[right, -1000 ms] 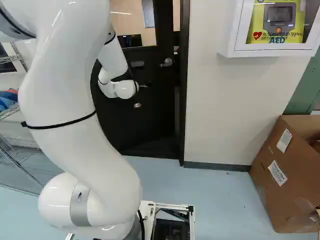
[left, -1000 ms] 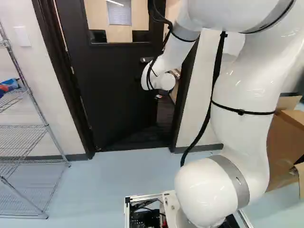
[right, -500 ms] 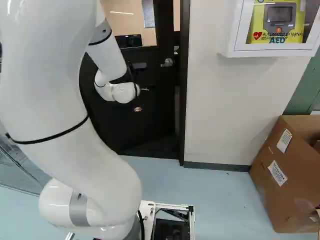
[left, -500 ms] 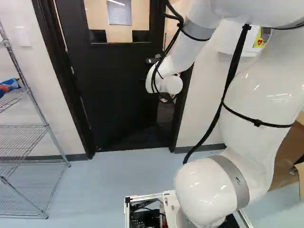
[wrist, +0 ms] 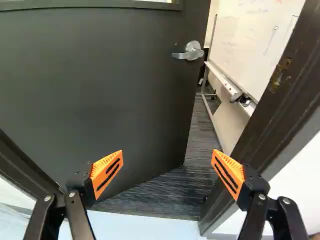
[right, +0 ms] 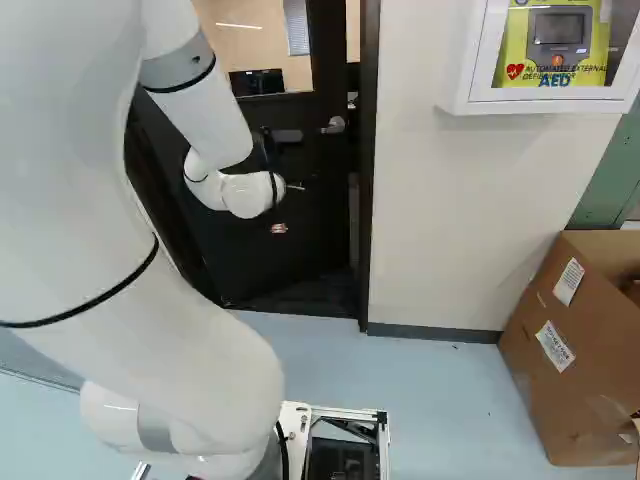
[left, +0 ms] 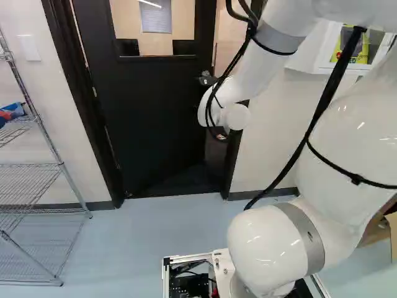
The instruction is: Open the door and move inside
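Both base views look ahead and slightly down from behind the arm (left: 360, 136), left and right, sharing the door (left: 155, 124); the wrist view (much nearer) faces it too.

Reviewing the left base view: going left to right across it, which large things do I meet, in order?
Wire rack → door frame's left post → dark door → white robot arm.

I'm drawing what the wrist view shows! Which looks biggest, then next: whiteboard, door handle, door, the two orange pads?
1. Door
2. Whiteboard
3. Orange pads: the two look alike, so they tie
4. Door handle

The pads are much nearer the camera, which makes them look bigger.
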{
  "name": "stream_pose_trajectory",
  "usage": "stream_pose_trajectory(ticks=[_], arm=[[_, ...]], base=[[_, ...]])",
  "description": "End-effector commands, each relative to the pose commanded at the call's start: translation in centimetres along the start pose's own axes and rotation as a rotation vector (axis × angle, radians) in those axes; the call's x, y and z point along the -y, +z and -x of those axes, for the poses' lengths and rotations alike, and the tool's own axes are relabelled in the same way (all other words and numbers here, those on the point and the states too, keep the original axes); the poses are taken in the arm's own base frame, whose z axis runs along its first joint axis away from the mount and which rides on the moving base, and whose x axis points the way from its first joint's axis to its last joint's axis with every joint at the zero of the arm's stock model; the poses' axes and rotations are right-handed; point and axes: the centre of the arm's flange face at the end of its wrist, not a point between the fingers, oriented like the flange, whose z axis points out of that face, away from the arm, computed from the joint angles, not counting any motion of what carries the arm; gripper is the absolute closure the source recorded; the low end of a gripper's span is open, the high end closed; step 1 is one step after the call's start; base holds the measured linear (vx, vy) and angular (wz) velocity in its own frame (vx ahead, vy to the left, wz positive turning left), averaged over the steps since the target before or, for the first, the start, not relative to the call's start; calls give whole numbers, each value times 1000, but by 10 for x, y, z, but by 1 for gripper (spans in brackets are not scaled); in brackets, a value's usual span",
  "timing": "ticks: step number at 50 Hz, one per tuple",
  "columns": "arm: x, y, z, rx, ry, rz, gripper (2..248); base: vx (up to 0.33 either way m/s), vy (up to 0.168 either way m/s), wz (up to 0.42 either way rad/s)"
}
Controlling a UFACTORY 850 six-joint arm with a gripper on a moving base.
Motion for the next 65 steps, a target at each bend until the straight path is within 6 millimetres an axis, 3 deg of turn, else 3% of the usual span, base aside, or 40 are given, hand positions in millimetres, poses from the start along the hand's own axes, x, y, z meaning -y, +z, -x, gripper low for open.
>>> stream_pose_trajectory(ticks=[43,65], arm=[[-37,-71,27,-16,-11,72,3],[-41,-77,29,-18,-19,76,3]], base=[[0,0,0],[0,0,0]])
